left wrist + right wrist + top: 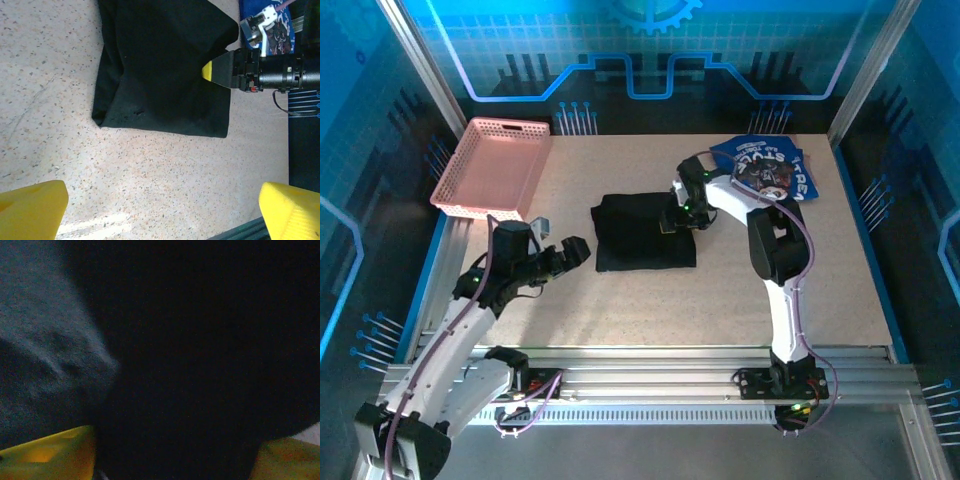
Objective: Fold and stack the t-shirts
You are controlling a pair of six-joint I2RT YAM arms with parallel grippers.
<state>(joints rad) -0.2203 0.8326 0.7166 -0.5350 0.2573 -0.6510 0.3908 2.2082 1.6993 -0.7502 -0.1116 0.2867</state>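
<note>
The black t-shirt (645,232) lies folded in a rough square at the middle of the worktop (620,310); the blue t-shirt (772,166) sits folded at the far right corner, partly hidden by the right arm (775,250). The right gripper (677,218) is at the black shirt's right edge, dark blurred cloth crowding its fingers (45,455), so its grip cannot be told. The left gripper (565,255) hovers left of it, spread wide, empty
</note>
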